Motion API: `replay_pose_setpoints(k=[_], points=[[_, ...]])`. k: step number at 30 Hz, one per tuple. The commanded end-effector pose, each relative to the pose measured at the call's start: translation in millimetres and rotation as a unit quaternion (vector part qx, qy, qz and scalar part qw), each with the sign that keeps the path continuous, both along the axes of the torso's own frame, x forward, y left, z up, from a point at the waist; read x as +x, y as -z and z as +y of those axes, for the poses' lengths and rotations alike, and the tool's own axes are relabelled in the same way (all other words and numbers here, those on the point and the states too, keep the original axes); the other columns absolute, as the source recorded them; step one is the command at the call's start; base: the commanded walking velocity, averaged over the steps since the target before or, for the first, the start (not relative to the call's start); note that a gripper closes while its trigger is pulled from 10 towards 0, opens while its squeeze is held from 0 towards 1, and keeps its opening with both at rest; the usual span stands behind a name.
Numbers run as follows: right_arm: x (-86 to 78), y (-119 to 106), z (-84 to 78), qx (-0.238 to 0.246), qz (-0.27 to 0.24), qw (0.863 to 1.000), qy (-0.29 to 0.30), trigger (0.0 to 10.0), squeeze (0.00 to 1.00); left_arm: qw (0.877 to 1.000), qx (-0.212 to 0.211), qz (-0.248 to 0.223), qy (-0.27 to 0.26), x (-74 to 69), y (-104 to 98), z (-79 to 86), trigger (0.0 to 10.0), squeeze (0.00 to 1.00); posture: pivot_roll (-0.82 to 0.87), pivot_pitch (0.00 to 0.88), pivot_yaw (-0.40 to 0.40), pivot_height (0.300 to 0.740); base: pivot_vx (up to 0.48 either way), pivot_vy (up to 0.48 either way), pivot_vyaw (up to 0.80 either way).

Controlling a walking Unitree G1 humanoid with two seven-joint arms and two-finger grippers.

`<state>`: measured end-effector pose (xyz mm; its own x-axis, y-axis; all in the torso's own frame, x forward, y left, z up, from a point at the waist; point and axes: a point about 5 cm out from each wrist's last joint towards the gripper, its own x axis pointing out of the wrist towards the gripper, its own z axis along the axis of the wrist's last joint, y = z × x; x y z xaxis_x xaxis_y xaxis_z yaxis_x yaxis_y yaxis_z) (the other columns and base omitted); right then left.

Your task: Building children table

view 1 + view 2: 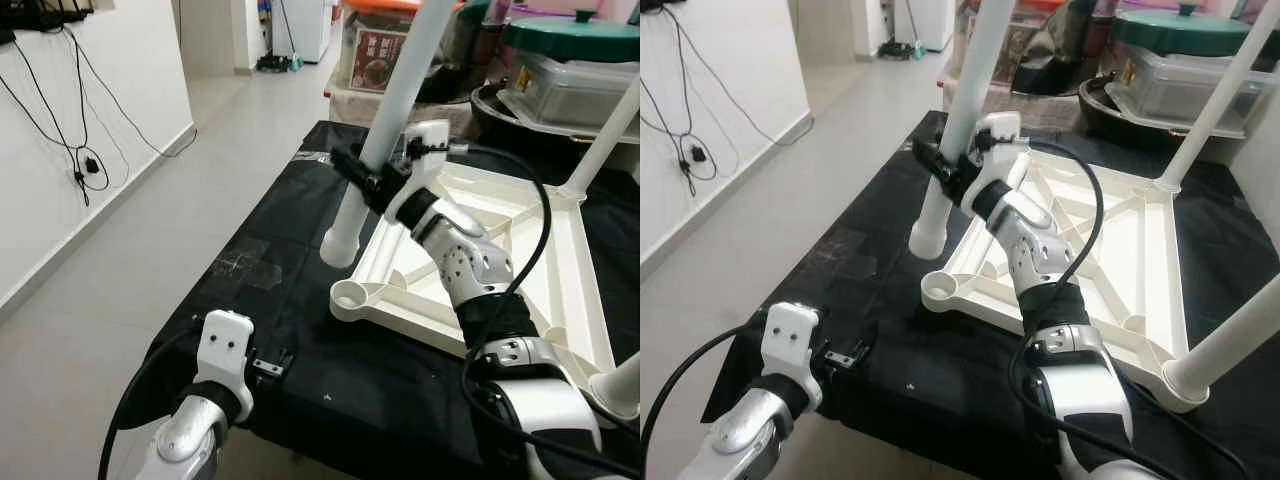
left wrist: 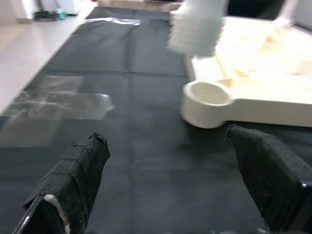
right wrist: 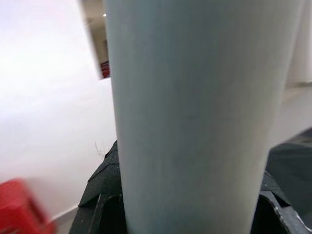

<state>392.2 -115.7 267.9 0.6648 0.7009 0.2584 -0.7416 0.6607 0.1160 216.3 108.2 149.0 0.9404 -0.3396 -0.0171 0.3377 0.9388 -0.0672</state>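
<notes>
R gripper (image 1: 372, 180) was clamped round a white leg (image 1: 392, 110), both black fingers tight on it about mid-shaft. The leg tilted, top toward 1 o'clock, its flared foot end (image 1: 340, 245) hanging just above the black cloth (image 1: 250, 300) and just off the frame's near corner socket (image 1: 350, 296), at approx 11 o'clock from that socket (not seated in it). The white table frame (image 1: 560, 270) lay upside down on the cloth, w/ two other legs already standing in its far (image 1: 605, 130) and near right (image 1: 625, 380) corners.

L gripper (image 2: 180, 195) sat low at the cloth's near edge, fingers spread wide, holding nothing, pads (image 2: 73, 175) apart from the frame.

L wrist view showed the empty socket (image 2: 207, 102) close up, w/ the leg's ribbed end (image 2: 195, 29) blurred just beyond it. R wrist view showed the leg's shaft (image 3: 195, 112) w/ black fingertips (image 3: 105, 195) at both sides. The head views alone took in the far clutter: a green-lidded tub (image 1: 575, 60).
</notes>
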Motion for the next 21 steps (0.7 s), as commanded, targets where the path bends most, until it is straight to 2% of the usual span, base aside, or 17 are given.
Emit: replay_pose_setpoints(k=[1,2,3,16,21], points=[[0.2,-4.8,-0.4,-0.007,-0.007,1.0,-0.023,10.0,0.0,1.0,-0.01,0.013,0.017,-6.1,0.7,-4.8,10.0,0.0,0.13,0.171,-0.08,0.74,0.0,0.0,0.0],[0.7,-2.9,-3.2,-0.012,-0.005,0.999,-0.052,10.0,0.0,0.999,-0.022,0.023,0.028,-15.4,1.0,-10.1,10.0,0.0,0.14,0.188,-0.081,0.74,0.0,0.0,0.0],[1.0,-2.6,-4.8,-0.013,-0.004,0.998,-0.06,10.0,0.0,0.999,-0.026,0.027,0.031,-18.5,1.1,-11.8,10.0,0.0,0.14,0.188,-0.081,0.74,0.0,0.0,0.0],[4.5,-2.9,-25.1,0.017,0.006,0.997,-0.076,10.0,0.0,0.998,-0.028,0.035,0.039,-33.8,-6.2,-15.9,10.0,0.0,0.14,0.245,-0.076,0.74,0.0,0.0,0.0],[1.3,0.3,-26.6,0.004,0.0,0.993,-0.116,10.0,0.0,0.998,-0.026,0.039,0.04,-41.3,-11.4,-15.7,10.0,0.0,0.15,0.262,-0.076,0.74,0.0,0.0,0.0]])
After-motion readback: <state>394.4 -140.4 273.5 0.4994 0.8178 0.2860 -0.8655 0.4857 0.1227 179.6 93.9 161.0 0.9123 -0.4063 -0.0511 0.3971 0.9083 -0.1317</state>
